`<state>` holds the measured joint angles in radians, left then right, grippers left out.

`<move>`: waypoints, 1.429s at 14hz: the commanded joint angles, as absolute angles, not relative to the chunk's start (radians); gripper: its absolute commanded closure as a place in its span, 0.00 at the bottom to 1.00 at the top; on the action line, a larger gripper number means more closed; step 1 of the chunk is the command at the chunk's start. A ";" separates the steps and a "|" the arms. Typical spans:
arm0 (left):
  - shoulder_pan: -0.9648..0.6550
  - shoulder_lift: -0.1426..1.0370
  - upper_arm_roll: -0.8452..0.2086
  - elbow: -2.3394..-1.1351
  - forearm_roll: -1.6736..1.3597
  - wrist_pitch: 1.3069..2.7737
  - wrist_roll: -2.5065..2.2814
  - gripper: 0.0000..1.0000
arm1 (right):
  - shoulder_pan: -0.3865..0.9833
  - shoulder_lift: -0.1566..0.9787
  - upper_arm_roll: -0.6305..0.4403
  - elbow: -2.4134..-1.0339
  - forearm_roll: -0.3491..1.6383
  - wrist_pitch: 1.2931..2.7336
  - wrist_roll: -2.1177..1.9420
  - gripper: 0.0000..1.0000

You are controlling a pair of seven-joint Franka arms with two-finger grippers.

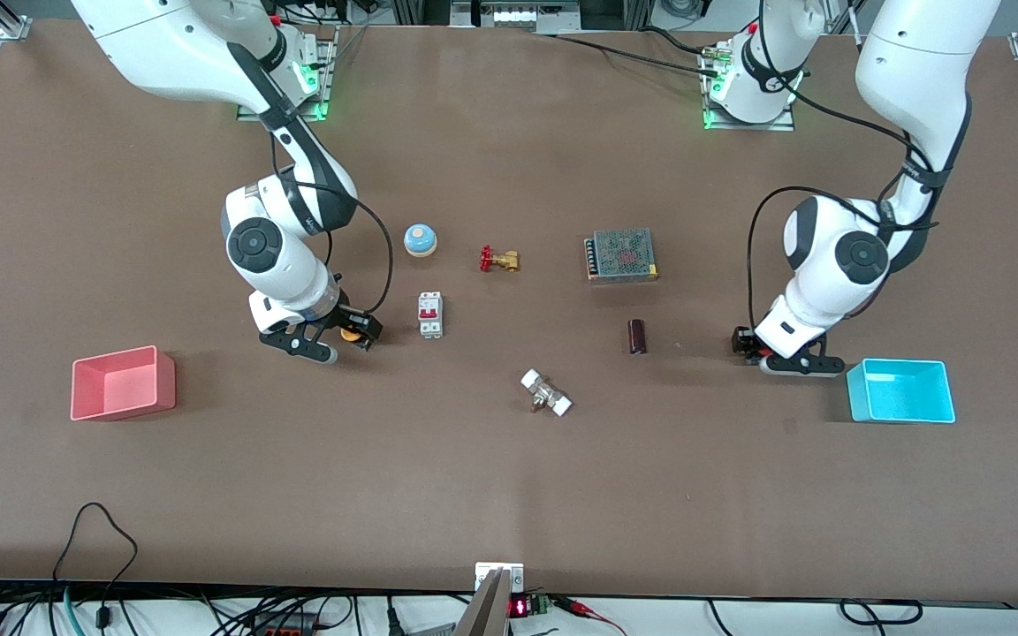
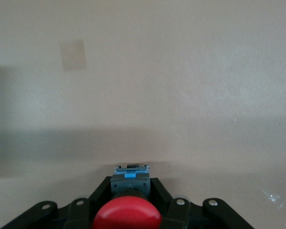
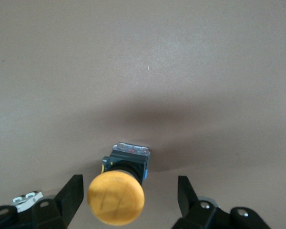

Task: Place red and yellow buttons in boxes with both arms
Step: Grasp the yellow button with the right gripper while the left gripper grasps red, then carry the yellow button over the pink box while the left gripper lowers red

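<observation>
Brown table (image 1: 509, 495) carries everything, with bare room around both bins. The pink-red box (image 1: 123, 382) sits toward the right arm's end, the cyan box (image 1: 900, 390) toward the left arm's. The right gripper (image 3: 131, 198) stands low with fingers apart around the yellow button (image 3: 117, 196), not yet clamped; closing off-centre could tip or skid it. The left gripper (image 2: 128, 210) is clamped on the red button (image 2: 127, 215), just beside the cyan box; a low carry could catch its rim. The white breaker (image 1: 430, 314) lies near the yellow button.
</observation>
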<state>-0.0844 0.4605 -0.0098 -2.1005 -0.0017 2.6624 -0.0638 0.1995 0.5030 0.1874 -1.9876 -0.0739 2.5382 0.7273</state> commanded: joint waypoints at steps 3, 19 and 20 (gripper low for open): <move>-0.009 0.437 -0.003 -1.823 0.002 2.277 0.069 0.75 | 0.201 0.514 0.190 -1.967 -0.091 2.542 0.750 0.50; 0.267 0.726 0.002 -1.562 0.048 2.290 0.265 0.75 | -0.093 0.281 0.187 -1.741 -0.054 1.984 -0.019 0.64; 0.267 0.726 0.002 -1.566 0.032 2.289 0.265 0.75 | -0.136 0.284 0.186 -1.727 -0.054 1.976 -0.110 0.64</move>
<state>0.2529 0.7112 0.0133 -1.5912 0.0465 2.2958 0.2485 -0.0623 0.2728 0.1726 -1.7557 -0.0726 2.0052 0.0510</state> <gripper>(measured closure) 0.621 0.626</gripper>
